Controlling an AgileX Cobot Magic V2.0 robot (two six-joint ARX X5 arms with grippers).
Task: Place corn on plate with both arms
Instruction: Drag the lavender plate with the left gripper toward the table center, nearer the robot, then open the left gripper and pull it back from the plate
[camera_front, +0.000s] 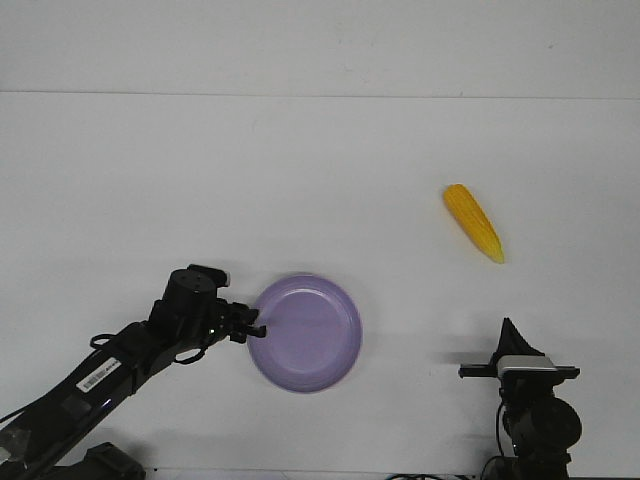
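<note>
Two arms seen: left fingers (255, 330) pinched on plate (310, 335) rim; right fingers (512, 330) (state unclear) kept apart from corn (472, 221) on desk (320, 180).

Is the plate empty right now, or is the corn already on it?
Empty. The plate shows only bare purple surface, with the left gripper at its rim. The corn lies on the table, far to the right.

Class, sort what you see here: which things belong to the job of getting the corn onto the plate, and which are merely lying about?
Belong to the job:
corn
plate
left gripper, at the plate's rim
right gripper, apart from the corn

Lying about:
nothing besides the white table
</note>
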